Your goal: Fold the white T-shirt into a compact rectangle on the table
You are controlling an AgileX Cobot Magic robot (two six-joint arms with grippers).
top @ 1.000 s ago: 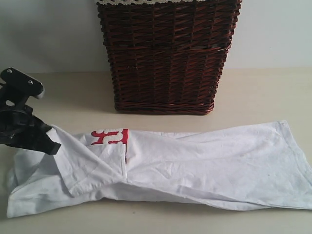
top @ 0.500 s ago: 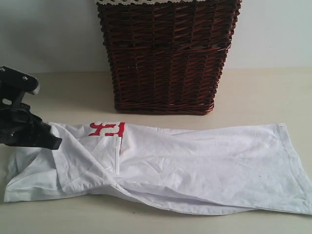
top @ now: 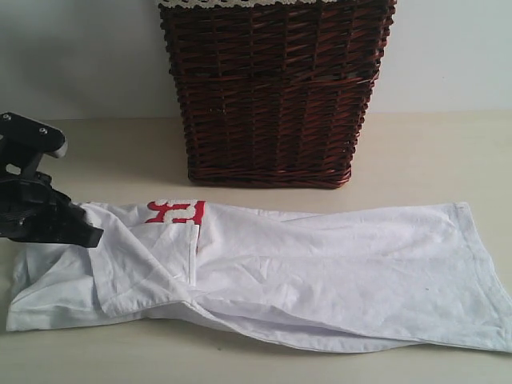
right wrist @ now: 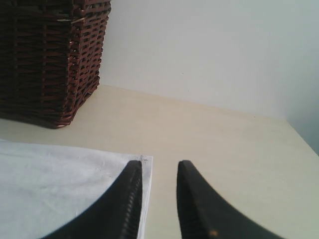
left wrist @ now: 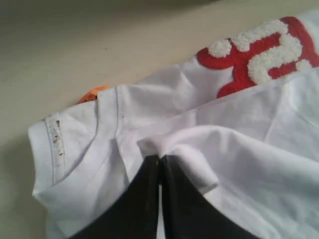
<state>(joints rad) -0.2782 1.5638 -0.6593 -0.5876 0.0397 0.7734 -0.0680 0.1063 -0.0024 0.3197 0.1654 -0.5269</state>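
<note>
The white T-shirt [top: 304, 272] lies rumpled lengthwise across the near part of the tabletop [top: 432, 152], its red letters [top: 176, 211] on a folded-over panel toward the left end and the orange neck tag [left wrist: 92, 93] peeking out beside the collar. The left fingers [left wrist: 134, 204] are pressed together on a pinched ridge of cloth near the collar, while the right fingers [right wrist: 124, 199] stand parted with nothing between them by the shirt's corner at the right end. A dark wicker basket [top: 272, 96] stands behind the shirt toward the tabletop's rear edge, apart from it
</note>
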